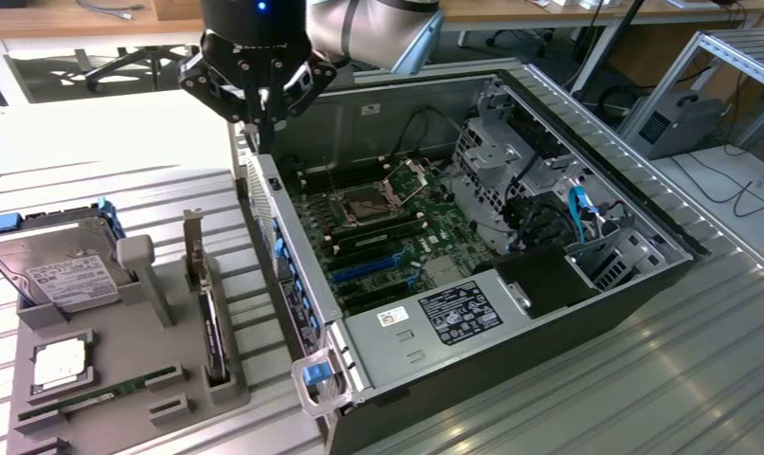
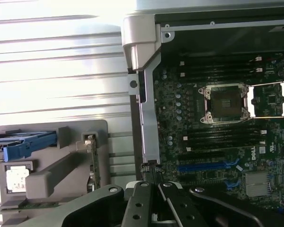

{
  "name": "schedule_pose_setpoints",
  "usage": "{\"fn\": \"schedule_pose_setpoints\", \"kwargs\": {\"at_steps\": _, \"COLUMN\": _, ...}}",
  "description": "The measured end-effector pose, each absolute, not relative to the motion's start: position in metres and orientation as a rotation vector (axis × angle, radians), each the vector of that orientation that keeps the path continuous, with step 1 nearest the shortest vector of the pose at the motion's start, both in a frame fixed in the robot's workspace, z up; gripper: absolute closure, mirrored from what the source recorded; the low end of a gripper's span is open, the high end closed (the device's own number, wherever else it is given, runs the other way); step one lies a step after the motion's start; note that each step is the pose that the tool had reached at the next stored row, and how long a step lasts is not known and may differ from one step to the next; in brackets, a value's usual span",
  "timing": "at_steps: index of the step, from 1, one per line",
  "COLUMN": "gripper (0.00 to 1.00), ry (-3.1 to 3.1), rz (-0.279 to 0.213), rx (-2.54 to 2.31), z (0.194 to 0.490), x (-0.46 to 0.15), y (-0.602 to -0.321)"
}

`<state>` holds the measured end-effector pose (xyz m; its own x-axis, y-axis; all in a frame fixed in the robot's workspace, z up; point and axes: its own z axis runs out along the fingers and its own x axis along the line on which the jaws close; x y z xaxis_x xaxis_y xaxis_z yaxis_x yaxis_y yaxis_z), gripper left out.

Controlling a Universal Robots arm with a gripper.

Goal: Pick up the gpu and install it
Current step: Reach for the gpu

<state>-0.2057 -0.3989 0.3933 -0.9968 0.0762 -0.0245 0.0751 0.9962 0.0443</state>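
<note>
Exterior view: the hand [image 1: 265, 140] hangs above the rim of the open computer case [image 1: 356, 114], fingers pressed together and holding nothing. The gpu [image 1: 210, 313] stands on edge in the grey tray [image 1: 129, 379], below the hand and well apart from it, on the side away from the case. I judge the pick-up not yet begun. Taking the card calls for parted fingers lined up along its upper edge. Beyond the gpu, the tray also holds a hard drive [image 1: 53, 270] and a RAM stick [image 1: 85, 396].

Wrist view: the hand [image 2: 151, 168] is closed just over the case rim. The gpu [image 2: 91, 161] sits in its tray slot to one side. On the other side, the motherboard [image 2: 217, 142] shows an open processor socket [image 2: 225, 101] and bare blue slots [image 2: 208, 166].
</note>
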Motion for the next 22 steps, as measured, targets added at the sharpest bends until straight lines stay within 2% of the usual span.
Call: {"fn": "schedule_pose_setpoints", "kwargs": {"at_steps": 22, "gripper": 0.89, "ry": 3.112, "rz": 0.068, "rx": 0.118, "z": 0.3933, "x": -0.2144, "y": -0.3989}}
